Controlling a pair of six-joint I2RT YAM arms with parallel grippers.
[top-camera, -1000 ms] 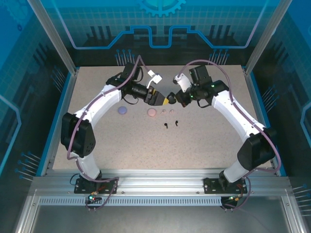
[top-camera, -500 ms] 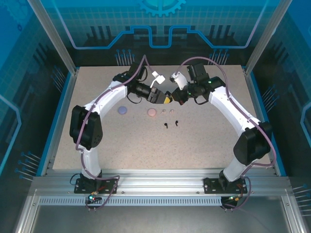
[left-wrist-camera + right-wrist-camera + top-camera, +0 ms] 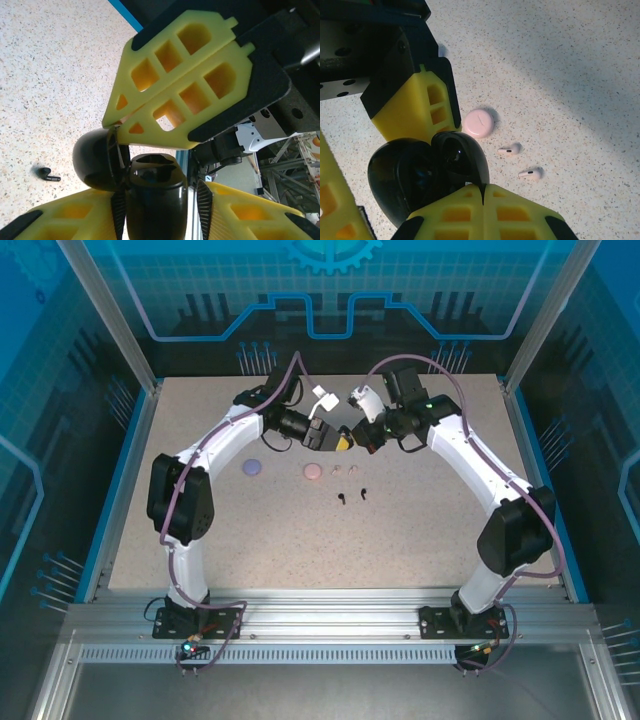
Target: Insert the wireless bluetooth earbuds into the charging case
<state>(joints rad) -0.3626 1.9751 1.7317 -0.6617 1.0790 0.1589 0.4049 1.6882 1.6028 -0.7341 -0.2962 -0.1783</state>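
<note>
"Earbuds, the tiny stemmed wireless bluetooth kind: where are they?" Jo asks.

"Biggest things first," says Kit. "Over the speckled beige table the white left arm and white right arm arch inward, and their tips meet above its far middle. Between the tips is the glossy black round charging case, open. The right gripper has its yellow fingers pressed together on the edge of one half. The left gripper sits narrow around the other half, one pad touching and a sliver of gap at the other. Whether it truly grips, I cannot tell."

"And down on the table?"

"A lilac round case lies to the left, apart from a pale pink round case. Near the pink one lie two pale pink earbuds. Two black earbuds lie loose nearer the arm bases, close together but not touching."
</note>
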